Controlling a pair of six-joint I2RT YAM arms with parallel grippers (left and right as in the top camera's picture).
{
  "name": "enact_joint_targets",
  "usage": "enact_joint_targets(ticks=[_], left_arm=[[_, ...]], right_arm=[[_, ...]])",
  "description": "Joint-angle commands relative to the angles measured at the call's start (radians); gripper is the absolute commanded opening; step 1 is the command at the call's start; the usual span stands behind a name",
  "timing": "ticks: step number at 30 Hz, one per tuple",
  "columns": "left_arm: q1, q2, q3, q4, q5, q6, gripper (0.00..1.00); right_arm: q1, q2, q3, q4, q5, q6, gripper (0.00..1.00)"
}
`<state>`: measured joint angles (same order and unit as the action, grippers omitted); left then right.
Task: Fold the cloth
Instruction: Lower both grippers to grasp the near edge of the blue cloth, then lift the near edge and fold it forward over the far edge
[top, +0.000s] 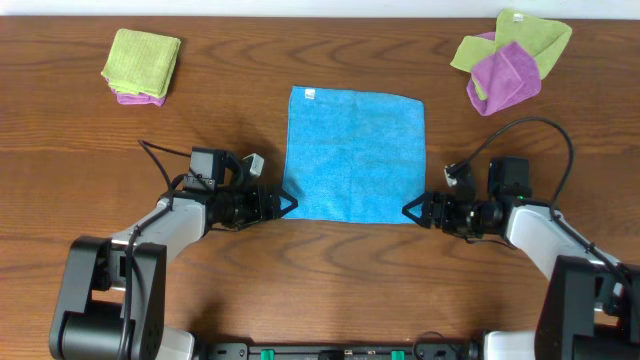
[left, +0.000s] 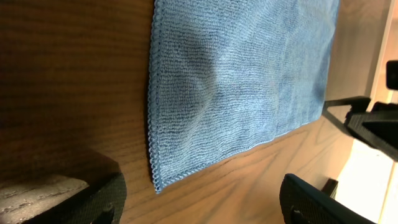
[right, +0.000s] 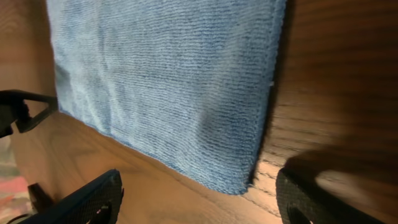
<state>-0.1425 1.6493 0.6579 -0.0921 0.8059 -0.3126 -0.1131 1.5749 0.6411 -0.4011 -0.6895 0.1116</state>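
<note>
One sky-blue cloth (top: 355, 155) lay flat and spread out near the middle of the wooden bench (top: 320, 60). It was roughly square, with one small white tag (top: 309, 95) at its far left corner.

We counted two pincers, one at each near corner of the cloth. The left pincer (top: 287, 204) sat low at the near left corner, pointing right. The right pincer (top: 408, 210) sat low at the near right corner, pointing left. Both were spread wide and pinched nothing.

In the left wrist view, the cloth's corner lay on the wood between the two dark fingers (left: 93, 199), gripped by neither. In the right wrist view, the other near corner lay the same way between that pincer's fingers (right: 87, 199).

The left arm (top: 170, 220) and the right arm (top: 540, 225) reached in from the near edge. Each angled inward, so the pincers faced one another along the cloth's near hem.

Farther out we counted four more cloths, in two pairs, well apart from the blue one. At the far left, a folded green cloth (top: 143, 60) rested on a purple cloth (top: 135, 98). At the far right, a rumpled green cloth (top: 520, 35) lay partly under a rumpled purple cloth (top: 505, 78).
</note>
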Motion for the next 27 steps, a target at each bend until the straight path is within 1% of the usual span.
enact_joint_targets(ticks=[1, 6, 8, 9, 11, 12, 13, 14, 15, 16, 17, 19, 20, 24, 27], left_arm=[[-0.024, 0.033, -0.047, -0.008, -0.070, -0.050, 0.81], [-0.083, 0.071, -0.047, 0.020, -0.082, -0.079, 0.80], [-0.086, 0.097, -0.047, 0.035, -0.084, -0.096, 0.78], [-0.086, 0.107, -0.047, 0.040, -0.080, -0.099, 0.77], [-0.085, 0.126, -0.047, 0.043, -0.080, -0.108, 0.72], [-0.085, 0.129, -0.047, 0.044, -0.080, -0.108, 0.71], [-0.085, 0.129, -0.047, 0.044, -0.083, -0.107, 0.68], [-0.085, 0.129, -0.046, 0.048, -0.085, -0.107, 0.61], [-0.085, 0.129, -0.046, 0.056, -0.089, -0.108, 0.47], [-0.085, 0.129, -0.046, 0.062, -0.093, -0.115, 0.34], [-0.085, 0.129, -0.046, 0.070, -0.092, -0.124, 0.25], [-0.085, 0.129, -0.044, 0.080, -0.092, -0.138, 0.10], [-0.085, 0.129, -0.041, 0.079, -0.091, -0.138, 0.06], [-0.085, 0.129, -0.021, 0.079, -0.088, -0.141, 0.05], [-0.085, 0.129, 0.011, 0.079, -0.055, -0.141, 0.06]], right_arm=[[0.034, 0.026, -0.044, -0.003, 0.034, 0.039, 0.80], [0.061, 0.036, -0.047, 0.022, 0.035, 0.055, 0.80], [0.060, 0.036, -0.047, 0.027, 0.036, 0.065, 0.78], [0.060, 0.036, -0.047, 0.028, 0.039, 0.068, 0.76], [0.060, 0.036, -0.047, 0.027, 0.047, 0.068, 0.68], [0.060, 0.036, -0.047, 0.028, 0.053, 0.068, 0.63], [0.060, 0.036, -0.047, 0.028, 0.058, 0.068, 0.55], [0.060, 0.036, -0.047, 0.029, 0.058, 0.068, 0.47], [0.060, 0.036, -0.047, 0.032, 0.057, 0.070, 0.35], [0.060, 0.036, -0.047, 0.035, 0.058, 0.077, 0.29], [0.060, 0.036, -0.047, 0.040, 0.058, 0.086, 0.18], [0.060, 0.036, -0.047, 0.051, 0.057, 0.101, 0.04], [0.060, 0.036, -0.047, 0.055, 0.057, 0.102, 0.01], [0.060, 0.035, -0.037, 0.061, 0.057, 0.102, 0.02], [0.060, 0.034, 0.000, 0.042, 0.053, 0.101, 0.01]])
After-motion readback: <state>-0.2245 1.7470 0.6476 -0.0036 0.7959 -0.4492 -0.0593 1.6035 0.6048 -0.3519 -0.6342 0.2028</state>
